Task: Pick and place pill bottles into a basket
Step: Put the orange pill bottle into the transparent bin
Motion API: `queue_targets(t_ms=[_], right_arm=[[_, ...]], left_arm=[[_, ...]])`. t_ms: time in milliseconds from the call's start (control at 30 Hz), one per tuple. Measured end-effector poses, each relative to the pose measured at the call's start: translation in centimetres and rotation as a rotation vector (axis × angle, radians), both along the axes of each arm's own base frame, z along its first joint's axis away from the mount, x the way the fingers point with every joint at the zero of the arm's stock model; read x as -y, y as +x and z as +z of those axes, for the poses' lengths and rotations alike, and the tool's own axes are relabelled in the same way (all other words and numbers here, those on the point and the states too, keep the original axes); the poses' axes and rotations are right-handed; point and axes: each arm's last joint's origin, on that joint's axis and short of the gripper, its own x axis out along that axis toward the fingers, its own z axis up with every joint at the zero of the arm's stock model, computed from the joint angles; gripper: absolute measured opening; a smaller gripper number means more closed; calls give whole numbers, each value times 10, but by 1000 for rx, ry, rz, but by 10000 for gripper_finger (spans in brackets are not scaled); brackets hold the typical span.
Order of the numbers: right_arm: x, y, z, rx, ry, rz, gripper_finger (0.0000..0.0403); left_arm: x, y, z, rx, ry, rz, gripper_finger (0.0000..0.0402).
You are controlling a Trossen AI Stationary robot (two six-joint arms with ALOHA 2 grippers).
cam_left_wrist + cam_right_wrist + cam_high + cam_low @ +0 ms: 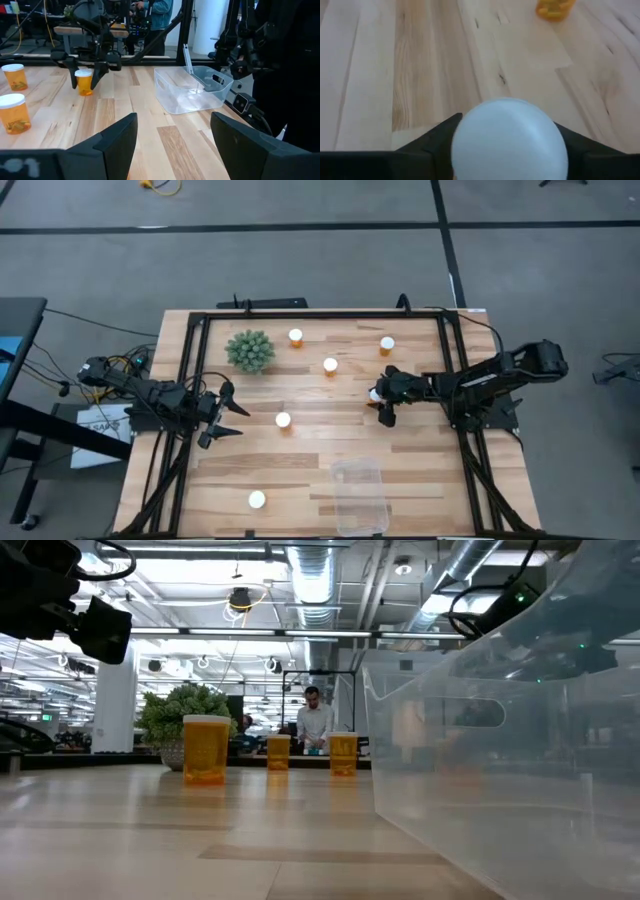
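Gripping a pill bottle (375, 394) by its sides, the right gripper (381, 403) sits over the right-centre of the table (420, 450); its fingers are clamped on the bottle, whose white cap (509, 137) fills the right wrist view between them; the left gripper (222, 418) hovers at the table's left side with its fingers spread apart and nothing between them; five more bottles stand loose, one near the front edge (257, 500), one mid-table (283, 420), three toward the back (330, 365) beside the green plant (249, 351); the clear basket (359, 497) sits at the front, right of centre, with no bottle in it.
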Motion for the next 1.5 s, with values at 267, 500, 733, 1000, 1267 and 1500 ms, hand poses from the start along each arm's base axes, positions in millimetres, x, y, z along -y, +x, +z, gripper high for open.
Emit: queue_targets(t_ms=[267,500,733,1000,1267,1500], right_arm=[[0,0,0,-6,4,-3,166],[-2,6,7,7,75,6,195],[-4,19,46,94,82,78,166],[-9,23,116,276,193,189,176],[-34,15,158,360,323,320,167],[-76,13,156,309,372,462,180]], left_arm=[[0,0,0,0,0,0,242],[0,0,0,0,0,0,242],[0,0,0,0,0,0,242],[0,0,0,0,0,0,242],[0,0,0,0,0,0,242],[0,0,0,0,0,0,242]])
